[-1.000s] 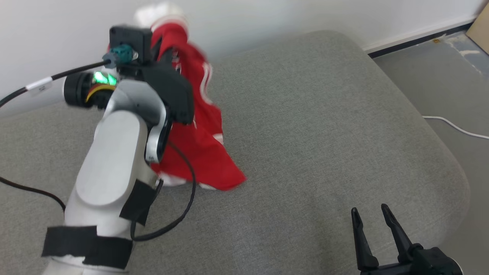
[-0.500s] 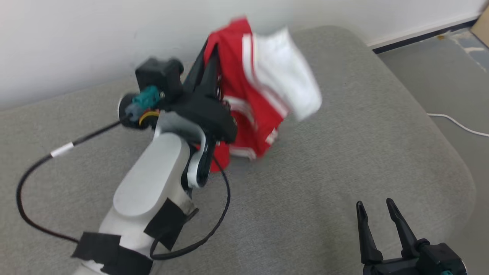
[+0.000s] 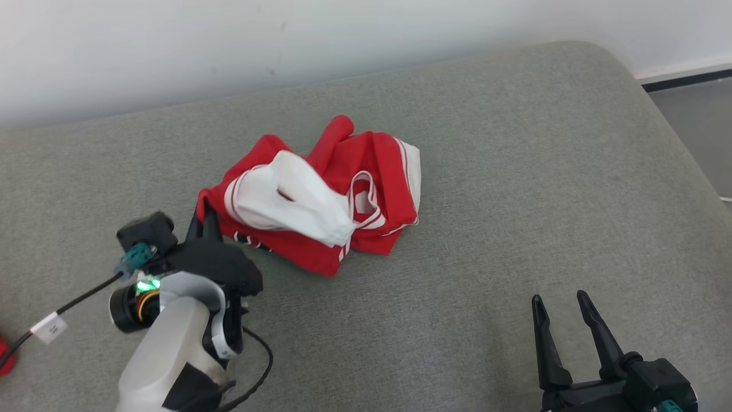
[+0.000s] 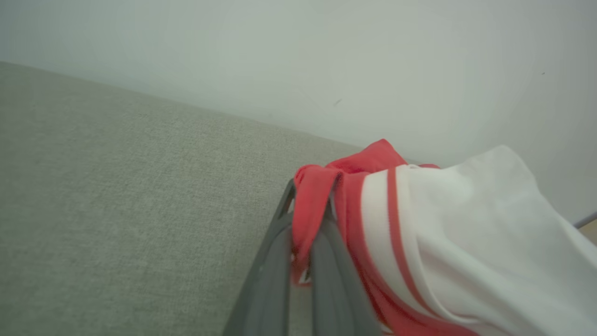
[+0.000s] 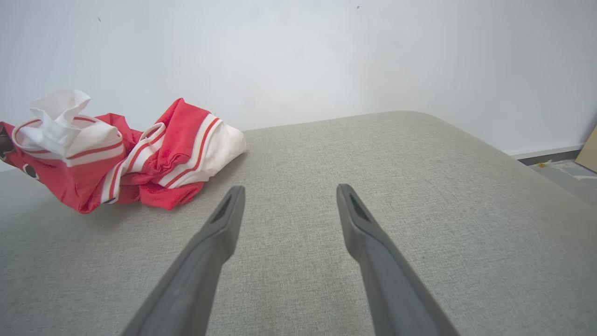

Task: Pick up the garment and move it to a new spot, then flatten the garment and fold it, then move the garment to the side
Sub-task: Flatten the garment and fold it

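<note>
Grey woven upholstery lies closest to you: the seat cushion [image 3: 514,171] spreads under both arms. At the lower right of the head view your right gripper [image 3: 559,296] hovers above the cushion's near edge, its two dark fingers spread wide with nothing between them; its own wrist view shows the right gripper [image 5: 290,189] the same way, over bare cushion [image 5: 373,186]. At the lower left your pale left forearm [image 3: 166,355] reaches forward, with a black cable [image 3: 74,300] trailing from the wrist and a green light glowing there. The left gripper [image 3: 204,214] is clamped on the near left corner of the garment [image 3: 320,194]. In the left wrist view you can see red cloth pinched between the fingers of the left gripper [image 4: 311,196], with the garment [image 4: 466,233] bulging to their right. The garment is red with white stripes and white panels, and it sits crumpled in a heap near the middle of the cushion, well apart from your right gripper; from the right wrist the garment [image 5: 93,149] shows at the far left. Behind the cushion's rounded back edge stands a plain white wall [image 3: 229,46], and at the far right you see a dark skirting strip [image 3: 686,84] above grey floor [image 3: 695,131].
</note>
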`<state>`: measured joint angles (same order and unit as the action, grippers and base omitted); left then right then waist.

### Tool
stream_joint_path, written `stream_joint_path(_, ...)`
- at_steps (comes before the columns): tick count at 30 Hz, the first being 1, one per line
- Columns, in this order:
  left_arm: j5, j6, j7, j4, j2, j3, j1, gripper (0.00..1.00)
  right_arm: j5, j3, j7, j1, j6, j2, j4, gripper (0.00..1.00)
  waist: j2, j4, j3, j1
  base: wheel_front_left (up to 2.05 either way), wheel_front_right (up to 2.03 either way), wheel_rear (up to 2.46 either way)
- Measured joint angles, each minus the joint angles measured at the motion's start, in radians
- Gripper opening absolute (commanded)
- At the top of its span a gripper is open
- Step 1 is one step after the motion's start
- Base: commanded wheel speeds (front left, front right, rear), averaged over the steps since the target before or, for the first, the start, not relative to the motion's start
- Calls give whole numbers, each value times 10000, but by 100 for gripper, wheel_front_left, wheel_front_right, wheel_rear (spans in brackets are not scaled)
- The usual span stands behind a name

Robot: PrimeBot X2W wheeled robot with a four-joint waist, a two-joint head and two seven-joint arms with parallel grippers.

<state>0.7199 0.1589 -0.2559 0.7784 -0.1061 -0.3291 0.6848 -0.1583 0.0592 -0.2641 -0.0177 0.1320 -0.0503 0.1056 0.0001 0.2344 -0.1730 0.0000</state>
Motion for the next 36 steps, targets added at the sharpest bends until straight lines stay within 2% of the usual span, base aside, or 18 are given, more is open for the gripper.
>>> stream_joint_path(1,38,4,-31,81,-6,100,-107,50,0,-2,0,5,0,-2,4,100,0,-65,16,0,0,0,0)
stream_joint_path(2,38,-6,-36,138,-23,186,-221,50,0,13,0,6,-2,0,12,100,0,-123,38,0,0,0,0)
stream_joint_path(3,52,-10,-38,188,-33,282,-323,100,0,15,0,6,0,2,15,100,0,-170,65,0,0,0,0)
stream_joint_path(10,69,-94,-65,59,-94,1053,-1380,100,0,-12,0,-87,0,0,54,100,0,-360,338,0,0,0,0)
stream_joint_path(13,-374,-98,-65,-437,-278,1168,-1833,100,0,-48,0,-151,0,0,81,100,0,-435,472,-1,0,0,0)
stream_joint_path(20,-1415,-253,50,-1601,-407,295,-2265,100,-2,-48,0,-291,0,0,150,100,0,-639,800,-1,0,0,0)
stream_joint_path(25,-1990,-198,1072,-2627,-426,-579,-1961,100,-4,63,0,-323,-2,2,201,100,0,-659,984,-1,0,0,0)
stream_joint_path(30,-2196,-324,2836,-3494,-201,-1480,-1593,100,-17,79,0,-354,-2,2,194,100,0,-422,1035,-1,0,0,0)
stream_joint_path(36,-2197,-418,4295,-3463,12,-2176,-1290,100,-127,190,0,-312,0,2,190,100,0,114,986,0,0,0,0)
